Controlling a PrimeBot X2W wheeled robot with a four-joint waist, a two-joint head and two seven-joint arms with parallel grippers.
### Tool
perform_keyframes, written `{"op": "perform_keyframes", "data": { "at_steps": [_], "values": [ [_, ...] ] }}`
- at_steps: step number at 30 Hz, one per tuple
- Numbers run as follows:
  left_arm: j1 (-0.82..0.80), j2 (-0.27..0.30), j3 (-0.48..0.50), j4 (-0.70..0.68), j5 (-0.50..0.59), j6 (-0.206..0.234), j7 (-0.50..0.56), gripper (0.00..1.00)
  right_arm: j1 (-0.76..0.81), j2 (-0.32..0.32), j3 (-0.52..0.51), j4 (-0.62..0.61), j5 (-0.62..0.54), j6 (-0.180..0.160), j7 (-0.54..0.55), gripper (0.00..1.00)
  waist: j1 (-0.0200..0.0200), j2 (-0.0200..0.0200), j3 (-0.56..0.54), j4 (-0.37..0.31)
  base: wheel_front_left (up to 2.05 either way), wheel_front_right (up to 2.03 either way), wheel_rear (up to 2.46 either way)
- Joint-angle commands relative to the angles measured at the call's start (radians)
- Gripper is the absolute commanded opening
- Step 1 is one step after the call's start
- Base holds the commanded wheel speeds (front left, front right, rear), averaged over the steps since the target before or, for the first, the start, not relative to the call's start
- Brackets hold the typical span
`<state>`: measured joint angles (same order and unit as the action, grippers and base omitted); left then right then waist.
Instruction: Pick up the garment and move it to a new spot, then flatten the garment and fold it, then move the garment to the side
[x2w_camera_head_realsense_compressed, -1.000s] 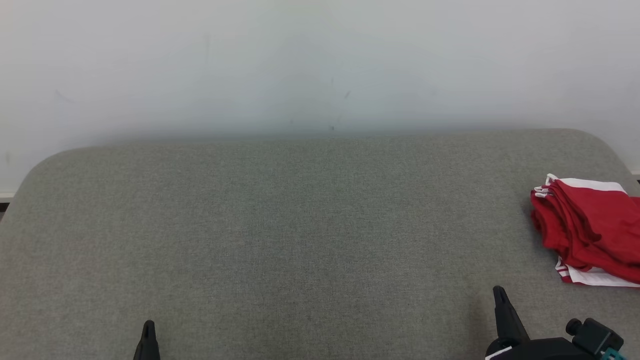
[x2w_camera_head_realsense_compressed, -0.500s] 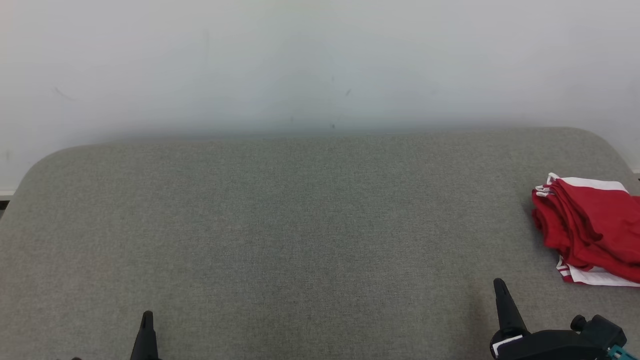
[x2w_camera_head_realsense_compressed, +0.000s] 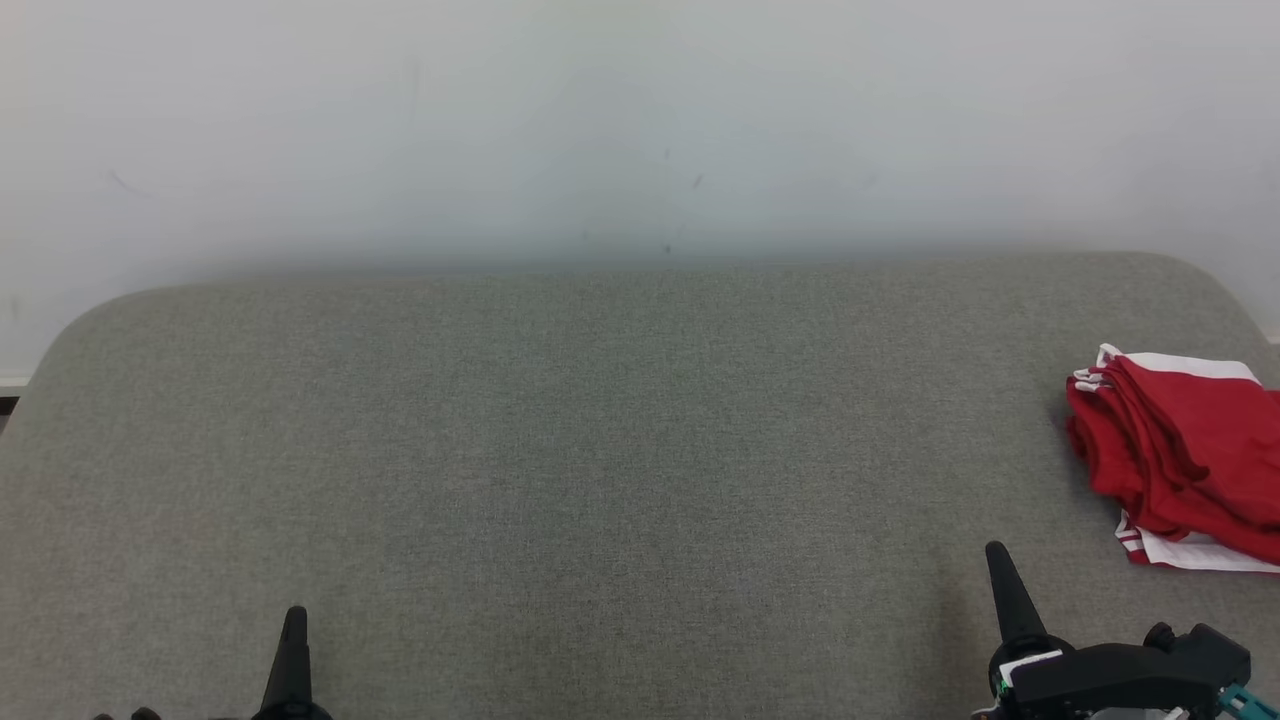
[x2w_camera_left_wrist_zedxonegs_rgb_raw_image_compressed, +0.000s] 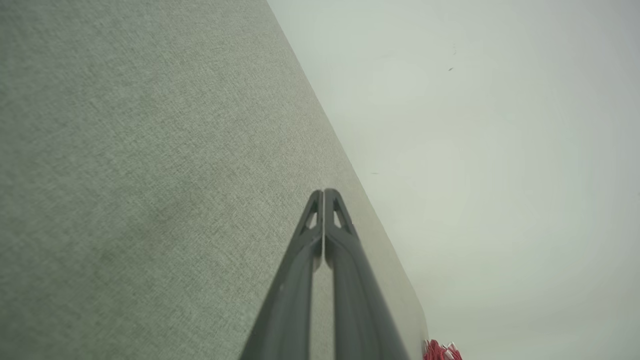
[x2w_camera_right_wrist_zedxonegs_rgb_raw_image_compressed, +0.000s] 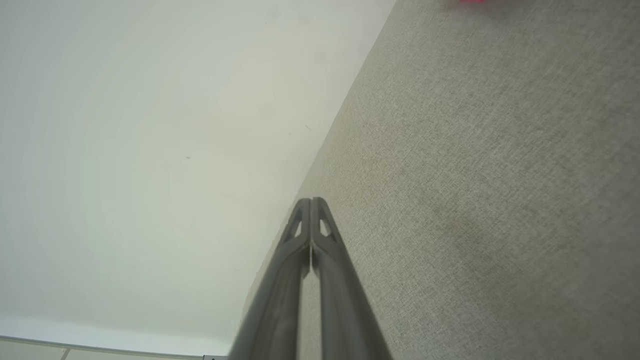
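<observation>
The garment (x2w_camera_head_realsense_compressed: 1185, 455) is red with white trim and lies folded in a small stack at the far right edge of the grey fabric surface (x2w_camera_head_realsense_compressed: 600, 450). A corner of the garment (x2w_camera_left_wrist_zedxonegs_rgb_raw_image_compressed: 441, 350) peeks into the bottom of the left wrist view. My right gripper (x2w_camera_head_realsense_compressed: 997, 555) is shut and empty near the front right, a short way in front and left of the garment. My left gripper (x2w_camera_head_realsense_compressed: 294, 617) is shut and empty at the front left, far from it. Both wrist views show fingertips pressed together: left gripper (x2w_camera_left_wrist_zedxonegs_rgb_raw_image_compressed: 324, 192), right gripper (x2w_camera_right_wrist_zedxonegs_rgb_raw_image_compressed: 311, 201).
The grey surface has rounded far corners and backs onto a pale wall (x2w_camera_head_realsense_compressed: 640, 130). A strip of baseboard (x2w_camera_right_wrist_zedxonegs_rgb_raw_image_compressed: 100, 345) shows low in the right wrist view.
Both grippers have crept a little farther up the head view. The garment has stayed put apart from a slight shift of the whole picture.
</observation>
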<state>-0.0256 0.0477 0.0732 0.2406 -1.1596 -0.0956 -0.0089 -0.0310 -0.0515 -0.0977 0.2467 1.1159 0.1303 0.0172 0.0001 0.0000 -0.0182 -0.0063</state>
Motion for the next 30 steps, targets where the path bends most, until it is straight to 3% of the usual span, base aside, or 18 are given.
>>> {"op": "perform_keyframes", "data": {
  "at_steps": [1, 30],
  "values": [
    [-0.022, 0.003, 0.005, -0.005, -0.023, -0.003, 0.007, 0.00, -0.019, 0.001, -0.002, -0.010, 0.027, 0.000, 0.004, 0.00, -0.0001, 0.0000, 0.000, 0.000, 0.00, 0.00, 0.00],
    [-0.060, 0.004, 0.026, 0.001, -0.260, -0.022, 0.072, 0.00, -0.055, 0.002, -0.010, -0.006, 0.287, 0.001, 0.056, 0.00, -0.0001, 0.0000, 0.011, 0.003, 0.00, 0.00, 0.00]
  ]
}}
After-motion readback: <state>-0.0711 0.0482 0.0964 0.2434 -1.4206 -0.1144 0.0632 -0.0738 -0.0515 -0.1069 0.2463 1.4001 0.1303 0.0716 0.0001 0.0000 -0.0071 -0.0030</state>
